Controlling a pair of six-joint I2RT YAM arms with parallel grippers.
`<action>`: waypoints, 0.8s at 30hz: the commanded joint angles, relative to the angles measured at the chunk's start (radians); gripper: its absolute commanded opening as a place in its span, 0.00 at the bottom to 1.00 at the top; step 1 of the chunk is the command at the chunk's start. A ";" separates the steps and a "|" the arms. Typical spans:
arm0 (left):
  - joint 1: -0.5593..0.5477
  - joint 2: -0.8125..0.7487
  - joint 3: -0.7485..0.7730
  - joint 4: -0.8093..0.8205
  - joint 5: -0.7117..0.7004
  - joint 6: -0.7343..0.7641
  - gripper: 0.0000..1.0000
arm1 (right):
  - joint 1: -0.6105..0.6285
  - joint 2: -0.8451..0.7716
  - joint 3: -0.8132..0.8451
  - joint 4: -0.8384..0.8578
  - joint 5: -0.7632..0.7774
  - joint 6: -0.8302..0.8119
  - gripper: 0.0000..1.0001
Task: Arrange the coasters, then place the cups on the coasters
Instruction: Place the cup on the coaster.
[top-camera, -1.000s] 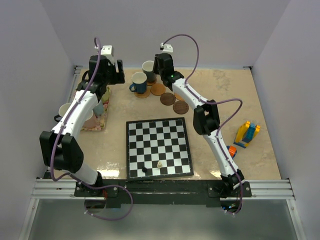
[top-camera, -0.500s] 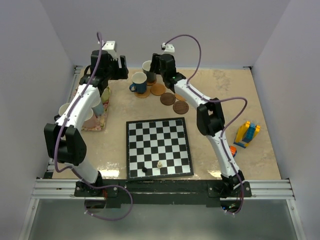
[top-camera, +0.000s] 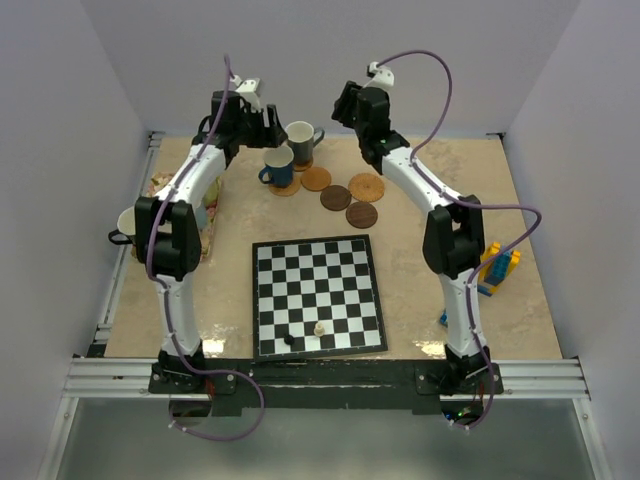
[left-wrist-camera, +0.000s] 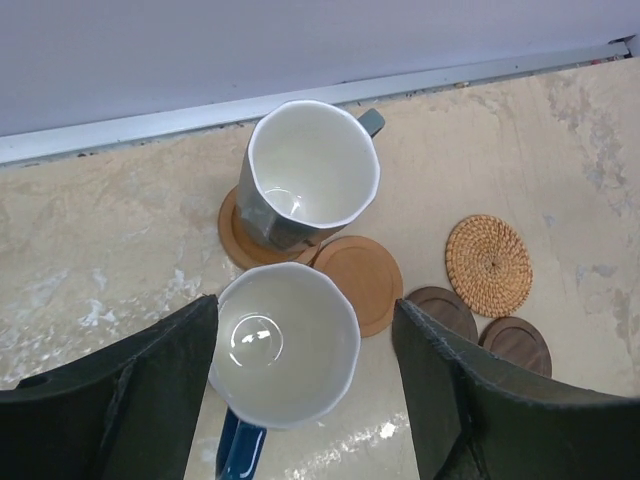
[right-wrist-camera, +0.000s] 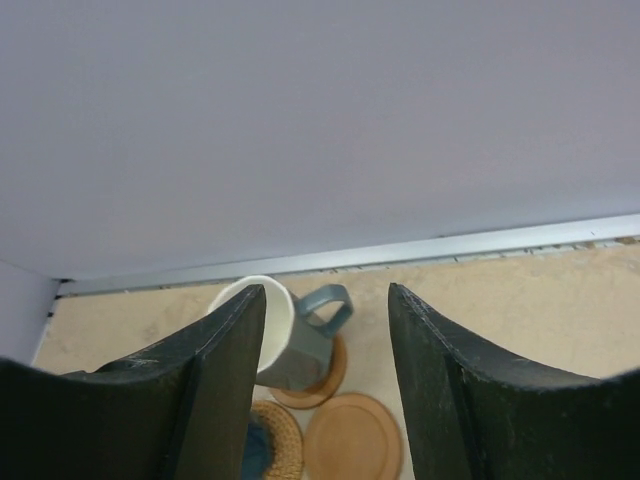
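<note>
A teal cup (top-camera: 300, 138) stands on a tan coaster (left-wrist-camera: 236, 236) at the back of the table. Just in front of it is the dark blue cup (top-camera: 278, 164), which rests on a woven coaster (right-wrist-camera: 277, 440). Beside them lie a bare tan coaster (top-camera: 316, 178), a woven rattan coaster (top-camera: 367, 187) and two dark brown coasters (top-camera: 336, 197) (top-camera: 361, 214). My left gripper (left-wrist-camera: 307, 330) hangs open above the dark blue cup (left-wrist-camera: 285, 355), not touching it. My right gripper (right-wrist-camera: 327, 300) is open and raised, to the right of the teal cup (right-wrist-camera: 290, 350), with its fingers (right-wrist-camera: 230, 360) clear of it.
A floral cloth mat (top-camera: 203, 240) at the left edge carries more cups, one with a white inside (top-camera: 128, 222). The chessboard (top-camera: 318, 290) with two pieces lies in front. Toy blocks (top-camera: 497, 265) sit at the right. The back wall stands close behind both grippers.
The right gripper has let go of the teal cup, opened and risen away to the right. The left arm has swung from over the mat to above the dark blue cup.
</note>
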 joint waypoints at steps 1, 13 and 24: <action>0.008 0.079 0.095 0.104 0.058 -0.046 0.75 | -0.004 -0.072 -0.084 0.003 0.017 0.005 0.56; 0.008 0.185 0.155 0.310 0.043 -0.133 0.73 | -0.023 0.052 0.033 -0.114 -0.093 0.008 0.42; 0.044 -0.031 -0.095 0.328 0.029 -0.077 0.73 | -0.032 0.176 0.053 0.033 -0.237 0.115 0.03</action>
